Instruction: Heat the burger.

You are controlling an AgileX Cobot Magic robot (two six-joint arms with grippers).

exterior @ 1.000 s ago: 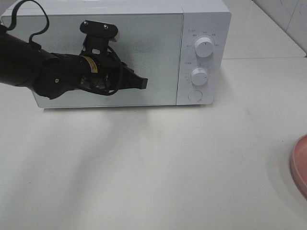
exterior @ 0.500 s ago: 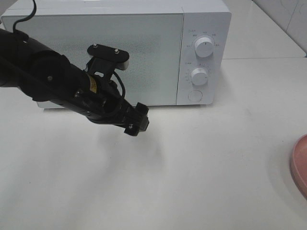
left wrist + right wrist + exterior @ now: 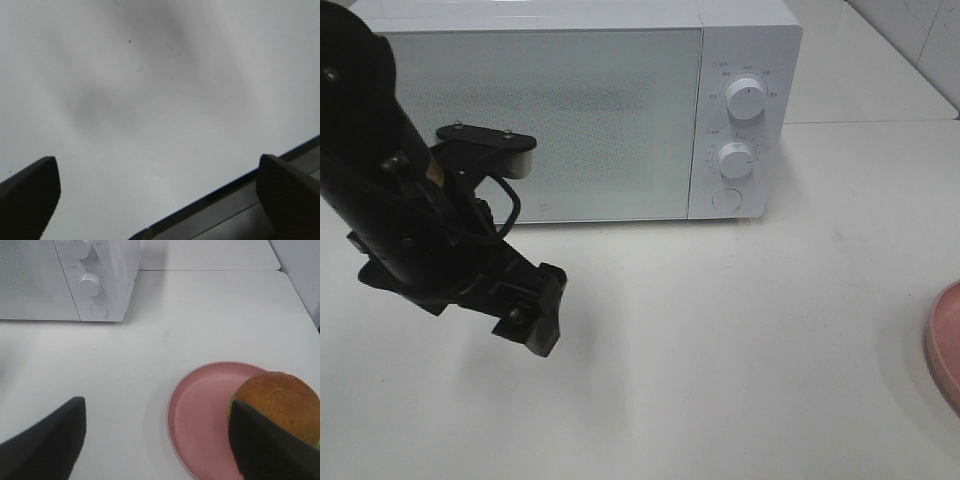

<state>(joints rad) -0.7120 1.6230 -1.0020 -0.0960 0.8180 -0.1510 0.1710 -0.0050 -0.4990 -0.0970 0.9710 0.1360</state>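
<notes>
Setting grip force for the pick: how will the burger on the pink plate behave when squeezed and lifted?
The burger looks like a domed, glossy bun, so probably soft and a bit slippery; squeeze gently. A green edge hints at stacked layers, which may shear or shed if tilted. It sits near the rim of the pink plate, so a push could slide it off.

Our left arm (image 3: 390, 200) comes in from the left edge of the ext. high view, wrist angled down, left gripper (image 3: 535, 315) low over the surface w/ jaws spread wide apart & nothing between them. Our right gripper (image 3: 160, 440) shows only in its wrist cam: 2 dark fingers (image 3: 45, 440) set wide, nothing between them.
</notes>
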